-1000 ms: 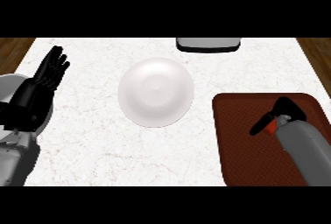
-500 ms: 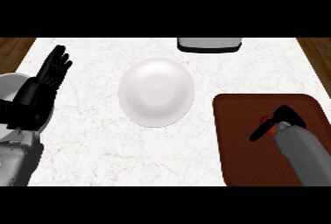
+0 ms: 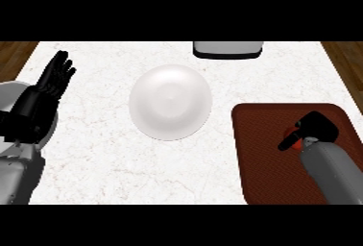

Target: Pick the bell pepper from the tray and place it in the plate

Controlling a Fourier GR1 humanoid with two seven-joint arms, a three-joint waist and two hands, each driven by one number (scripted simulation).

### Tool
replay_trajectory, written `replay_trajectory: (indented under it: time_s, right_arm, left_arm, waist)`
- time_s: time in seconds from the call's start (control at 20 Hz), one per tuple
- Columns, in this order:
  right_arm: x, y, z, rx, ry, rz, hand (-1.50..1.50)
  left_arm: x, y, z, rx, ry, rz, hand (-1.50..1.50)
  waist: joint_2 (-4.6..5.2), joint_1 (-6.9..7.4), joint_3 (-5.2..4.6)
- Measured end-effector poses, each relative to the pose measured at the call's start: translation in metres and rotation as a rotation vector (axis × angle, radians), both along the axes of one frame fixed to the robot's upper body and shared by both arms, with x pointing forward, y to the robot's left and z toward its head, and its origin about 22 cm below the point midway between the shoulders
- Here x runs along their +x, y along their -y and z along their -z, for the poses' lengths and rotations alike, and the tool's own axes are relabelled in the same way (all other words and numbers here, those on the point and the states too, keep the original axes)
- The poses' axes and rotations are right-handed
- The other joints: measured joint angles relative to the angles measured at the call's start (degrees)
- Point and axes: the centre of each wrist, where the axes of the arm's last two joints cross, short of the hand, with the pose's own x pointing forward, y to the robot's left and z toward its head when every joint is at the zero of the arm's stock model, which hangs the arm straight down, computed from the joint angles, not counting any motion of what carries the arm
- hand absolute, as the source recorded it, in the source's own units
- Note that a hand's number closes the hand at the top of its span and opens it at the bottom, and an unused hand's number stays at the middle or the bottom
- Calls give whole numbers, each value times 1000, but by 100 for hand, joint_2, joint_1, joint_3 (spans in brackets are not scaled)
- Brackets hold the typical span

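A dark red tray (image 3: 262,158) lies at the counter's right. On it, only small red patches of the bell pepper (image 3: 309,141) show under my right hand (image 3: 317,126). That hand covers the pepper from above, with fingers and thumb curled round it. The white plate (image 3: 170,102) sits at the middle of the counter, left of the tray, with nothing on it. At the left edge my left hand (image 3: 51,81) rests open with fingers up, far from both.
A grey and black appliance (image 3: 227,49) stands at the counter's back edge, behind the plate. Brown wooden floor shows past the counter's left and right back corners. White marble counter (image 3: 106,158) lies between plate and tray.
My right hand has drawn slightly nearer on the tray and its fingers have closed in over the pepper. The left hand and the plate have not moved.
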Motion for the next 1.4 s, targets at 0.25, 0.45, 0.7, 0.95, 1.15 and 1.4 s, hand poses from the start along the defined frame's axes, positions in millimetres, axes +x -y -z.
replay_trajectory:
  time_s: [0.25, 0.45, 0.7, 0.95, 1.15, 1.4]
  right_arm:
    - [-57, -27, 14, -32, 83, -129, 150]
    - [-104, -45, 7, -87, 154, -229, 150]
    - [-143, -82, -34, -63, 326, -353, 150]
    - [-164, -121, -85, -2, 556, -471, 150]
    - [-170, -155, -116, 78, 716, -532, 150]
    - [-149, -192, -135, 134, 786, -584, 150]
  left_arm:
    - [-6, -9, 1, 4, -12, -41, 0]
    - [-13, -11, 3, 5, -17, -45, 0]
    - [-9, -9, -1, 2, -11, -37, 0]
    - [-6, -4, -6, 2, -6, -21, 0]
    - [-4, 4, -3, 2, -3, -1, 0]
    - [-1, 3, -9, 2, 3, 10, 0]
  waist:
    - [-118, -232, -57]
    - [-76, -251, -7]
    - [-19, -218, 30]
    - [13, -114, 42]
    - [39, -36, 48]
    - [62, 30, 53]
